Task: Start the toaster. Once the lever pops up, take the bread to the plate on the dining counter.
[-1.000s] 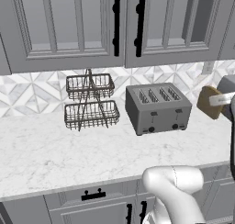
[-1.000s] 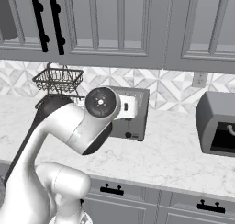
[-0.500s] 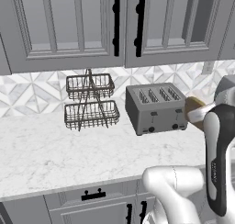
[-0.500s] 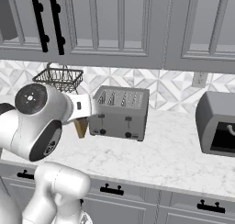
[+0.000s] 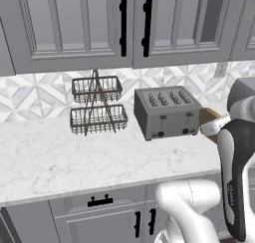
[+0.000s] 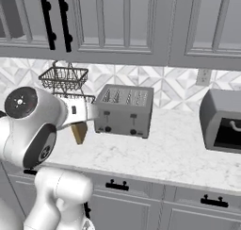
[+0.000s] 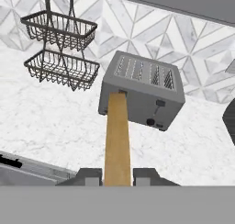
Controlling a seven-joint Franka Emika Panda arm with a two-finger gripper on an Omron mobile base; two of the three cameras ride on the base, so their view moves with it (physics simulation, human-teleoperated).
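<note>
Gripping the bread (image 7: 117, 136) edge-on between its two dark fingertips (image 7: 89, 176), the end effector (image 7: 117, 177) pinches the golden-brown slice so it runs up the middle of the hand view. In the left base view the bread (image 5: 210, 118) sits at the right edge of the frame, just beside the toaster (image 5: 167, 112) and clear of the marble table (image 5: 74, 157). In the right base view the slice (image 6: 79, 132) hangs at centre left, left of the toaster (image 6: 123, 110). A two-tier wire basket rack (image 5: 97, 106) stands left of the toaster against the patterned tiles. At the right edge of the right base view sits a grey boxy appliance (image 6: 222, 120).
</note>
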